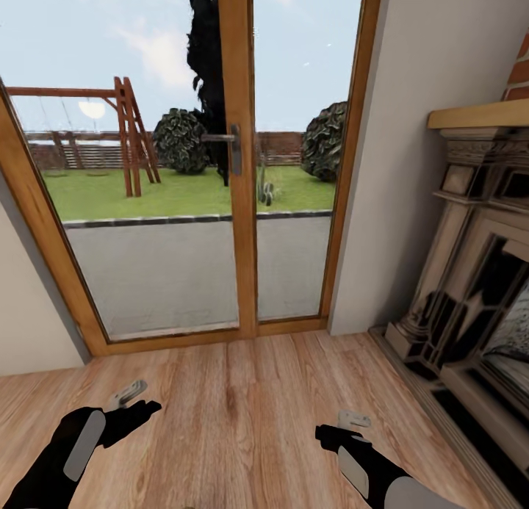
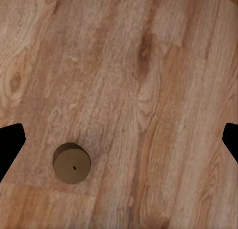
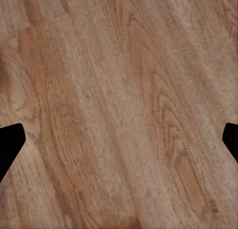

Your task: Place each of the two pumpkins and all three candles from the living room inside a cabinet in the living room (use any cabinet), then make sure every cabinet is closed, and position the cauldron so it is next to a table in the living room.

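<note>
In the head view I am facing a glazed door (image 1: 236, 164) in an orange wood frame, with lawn, a swing frame and round bushes beyond the glass. An ornate pale fireplace (image 1: 470, 274) with dark panels and a wood mantel is standing to the right. I am holding both arms low over the plank floor (image 1: 242, 406): the left gripper (image 1: 139, 400) and right gripper (image 1: 345, 424) are each carrying nothing, fingers looking parted. No cabinet, pumpkin or cauldron is showing here, so I am judging the task as barely begun or between steps.

In the left wrist view the black fingertips (image 2: 10, 144) are sitting wide apart at the frame edges, and a candle (image 2: 72, 163), a short olive-brown cylinder with a wick dot, is standing upright on the grained floor between them, not gripped.

In the right wrist view the fingertips (image 3: 10, 144) are likewise spread, over bare knotted planks.
</note>
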